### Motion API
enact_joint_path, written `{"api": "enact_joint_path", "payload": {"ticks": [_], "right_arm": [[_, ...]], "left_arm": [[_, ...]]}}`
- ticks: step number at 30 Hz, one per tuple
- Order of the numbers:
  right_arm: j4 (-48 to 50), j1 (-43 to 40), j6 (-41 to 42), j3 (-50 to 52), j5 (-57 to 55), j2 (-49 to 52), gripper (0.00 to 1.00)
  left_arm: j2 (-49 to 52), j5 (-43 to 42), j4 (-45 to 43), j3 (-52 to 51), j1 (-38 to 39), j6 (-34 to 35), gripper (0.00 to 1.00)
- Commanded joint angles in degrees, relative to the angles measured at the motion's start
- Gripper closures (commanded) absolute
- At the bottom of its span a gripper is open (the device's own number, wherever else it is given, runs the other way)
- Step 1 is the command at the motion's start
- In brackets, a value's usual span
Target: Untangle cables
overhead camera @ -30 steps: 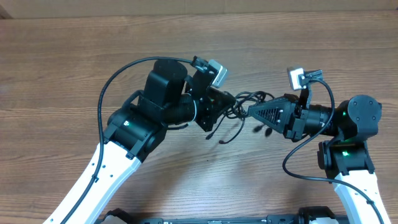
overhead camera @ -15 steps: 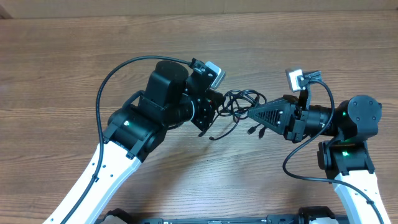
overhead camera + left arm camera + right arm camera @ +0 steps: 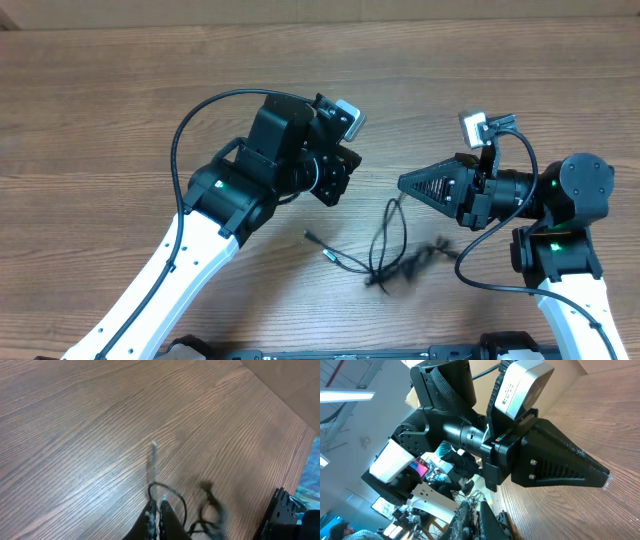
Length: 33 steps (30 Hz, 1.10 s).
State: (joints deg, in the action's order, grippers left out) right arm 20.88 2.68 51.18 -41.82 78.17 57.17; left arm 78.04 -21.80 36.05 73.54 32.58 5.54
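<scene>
Left tool point(image 3: 156, 510) and right tool point(image 3: 403, 183) are both pinching shut.
We are guessing the thin cables point(image 3: 385, 250) are light and floppy, best grabbed by the silver plug end point(image 3: 153, 447).

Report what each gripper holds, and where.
Left gripper: shut, nothing visibly held. Right gripper: shut; one strand of the cables reaches toward its tip, but a grip cannot be told.

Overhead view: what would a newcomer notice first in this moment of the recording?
The left pincer and right pincer hang shut, close together over mid-table. Just below that gap in the overhead view, thin black cables swing in a loose, partly blurred tangle above the wooden table, one pale-tipped end trailing toward the left arm.
</scene>
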Motion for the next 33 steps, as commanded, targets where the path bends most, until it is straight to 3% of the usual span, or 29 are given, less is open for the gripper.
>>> {"api": "enact_joint_path", "payload": {"ticks": [1,19,22,23,24,26,29,31,33], "right_arm": [[0.26,0.24,0.02,-1.01,0.59,-0.52,0.96],[-1.79,0.17,-0.22,-1.01,-0.98,1.03,0.96],[-9.81,0.02,-0.28,-1.01,-6.27,3.17,0.94],[-12.70,-0.11,-0.70,-1.01,-7.82,3.74,0.88],[-17.94,-0.20,-2.49,-1.01,-10.71,4.63,0.75],[-24.41,-0.17,-4.72,-1.01,-14.78,5.16,0.66],[-35.65,-0.17,-9.57,-1.01,-23.17,5.20,0.44],[-41.03,-0.17,-11.89,-1.03,-27.26,5.16,0.38],[-46.29,-0.17,-14.91,-1.07,-31.39,4.83,0.32]], "left_arm": [[0.31,-0.31,-0.04,0.55,-0.33,-1.31,0.96],[0.31,1.14,0.39,0.55,-0.37,-1.31,0.96],[0.31,1.40,1.53,0.55,-0.44,-1.29,0.96],[0.28,1.40,1.95,0.55,-0.44,-1.29,0.92],[0.28,1.40,2.78,0.55,-0.44,-1.29,0.84],[0.28,1.38,3.54,0.55,-0.44,-1.29,0.84],[0.26,1.40,4.35,0.55,-0.44,-1.31,0.86],[0.26,1.42,4.42,0.55,-0.44,-1.31,0.84],[0.26,1.42,4.44,0.55,-0.74,-1.29,0.67]]}}
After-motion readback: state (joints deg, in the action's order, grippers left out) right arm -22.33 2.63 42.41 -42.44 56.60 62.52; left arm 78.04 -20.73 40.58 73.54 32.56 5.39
